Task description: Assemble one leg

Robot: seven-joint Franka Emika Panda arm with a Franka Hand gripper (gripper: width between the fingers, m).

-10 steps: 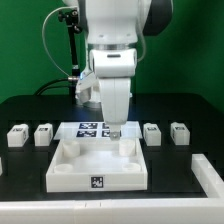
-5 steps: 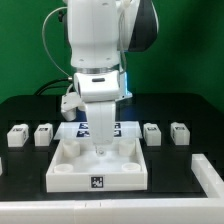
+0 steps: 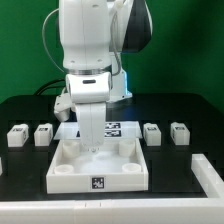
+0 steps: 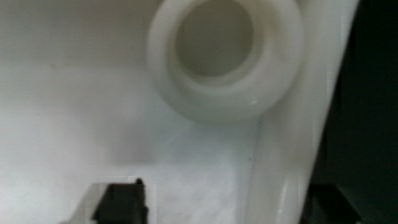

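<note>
Arm reaches down over the middle of the counter [image 3: 20, 185]. The tool [image 3: 91, 148] is low astride the white tray's back wall; whether it touches the tray floor cannot be told.

Tool state: in the wrist view the tool [image 4: 228, 205] has its fingers apart, one dark fingertip [image 4: 121, 203] sharp and the other only a dark patch at the frame edge. The tray's wall stands between them, not yet gripped. A round socket [image 4: 222, 50] of the tray lies ahead of the fingers.

Legs: all four lie loose on the counter in a row across it, none in the tray.
- far-left leg [image 3: 17, 135] and inner-left leg [image 3: 43, 133] sit on the exterior view's left of the tray, near each other.
- inner-right leg [image 3: 151, 132] and far-right leg [image 3: 179, 131] sit on the exterior view's right.

The marker board [image 3: 112, 128] lies flat just behind the tray, partly hidden by the arm.
</note>
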